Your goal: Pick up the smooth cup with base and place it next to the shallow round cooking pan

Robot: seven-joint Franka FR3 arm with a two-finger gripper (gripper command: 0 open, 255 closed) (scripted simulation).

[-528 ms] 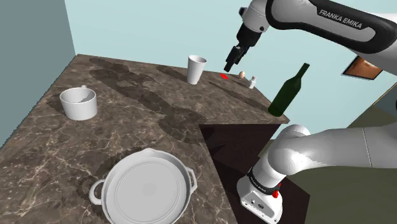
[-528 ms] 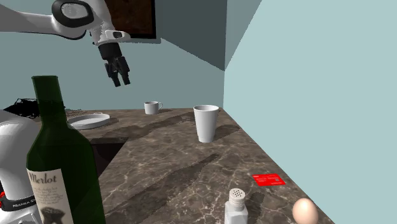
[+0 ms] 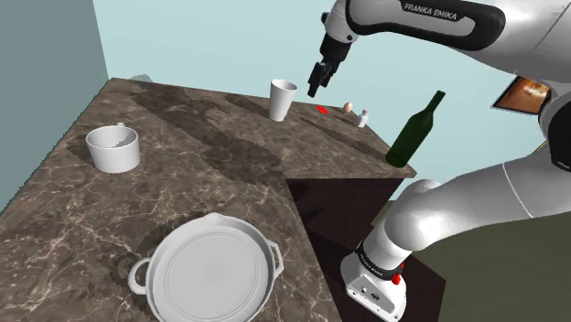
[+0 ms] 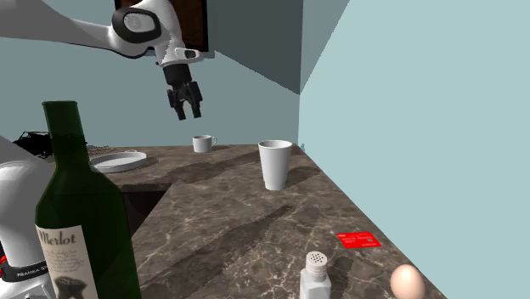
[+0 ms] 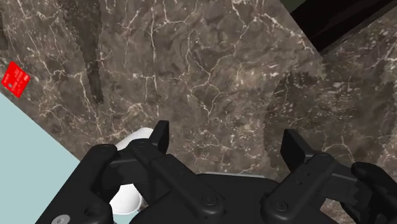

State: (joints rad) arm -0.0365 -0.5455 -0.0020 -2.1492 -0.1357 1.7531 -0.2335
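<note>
On the dark marble-patterned surface (image 3: 183, 155), the white tapered cup (image 3: 283, 99) stands ungrasped, well apart from the white shallow round pan (image 3: 212, 270); the black end effector (image 3: 316, 80) hovers spread open above and beside it, leaving grasp and placement undone.

Kitchen: marble counter (image 3: 210, 155), pan (image 3: 212, 272), wine bottle (image 3: 407, 139).

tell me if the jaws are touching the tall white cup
Apart. The second exterior view shows the jaws in the air, up and left of the cup, bare wall between them.
</note>
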